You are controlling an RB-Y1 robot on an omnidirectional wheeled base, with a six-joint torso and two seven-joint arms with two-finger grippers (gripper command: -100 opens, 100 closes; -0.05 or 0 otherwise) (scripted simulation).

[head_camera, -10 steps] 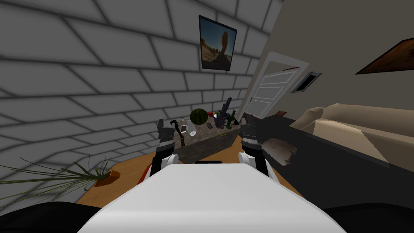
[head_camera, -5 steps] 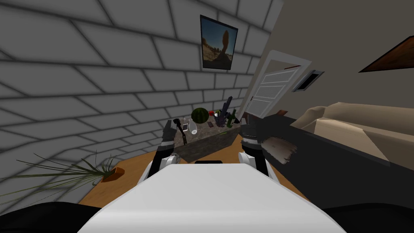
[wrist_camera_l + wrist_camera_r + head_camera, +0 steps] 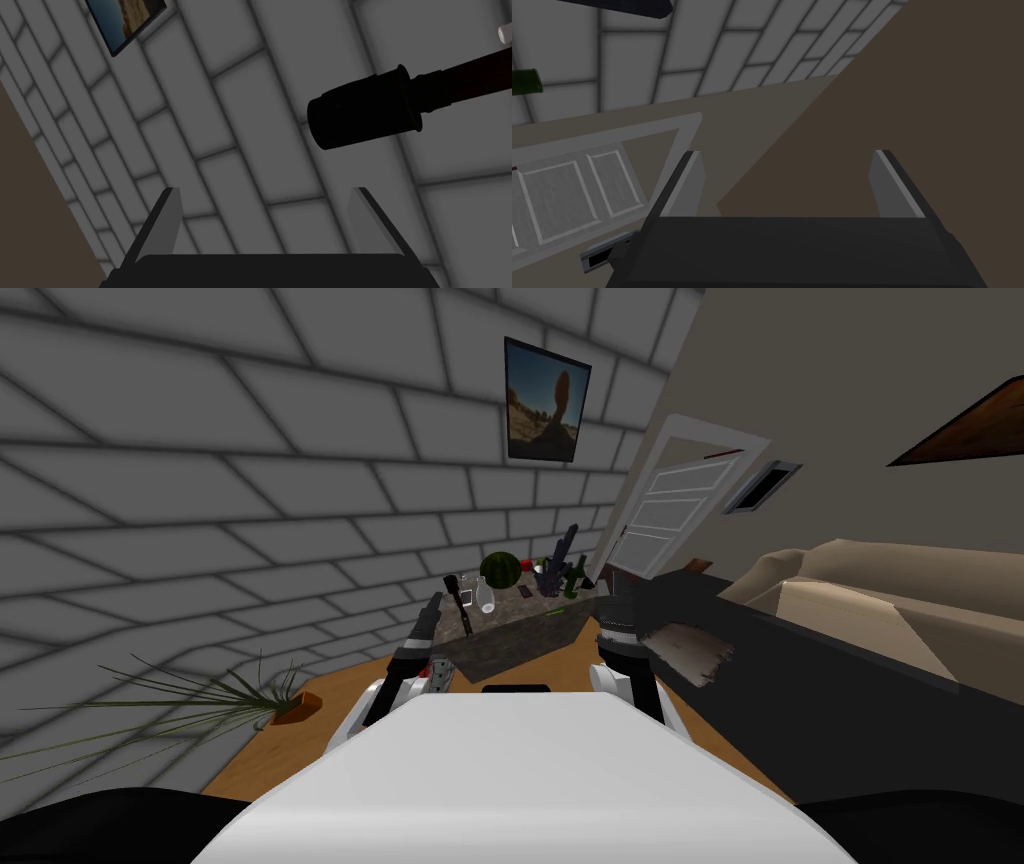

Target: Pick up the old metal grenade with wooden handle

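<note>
A black, cylinder-headed grenade (image 3: pixel 365 115) with dark reddish handle is seen ahead of the left gripper (image 3: pixel 265 190), fingers spread and empty.

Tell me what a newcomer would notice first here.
The dark stick grenade looms ahead of the open left gripper, its handle slanting away. In the head view it sits at the left end of a cluttered table, where a green watermelon stands out against the grey brick wall.

My left claw (image 3: pixel 265 196) has swung closer to the grenade (image 3: pixel 362 116).
</note>
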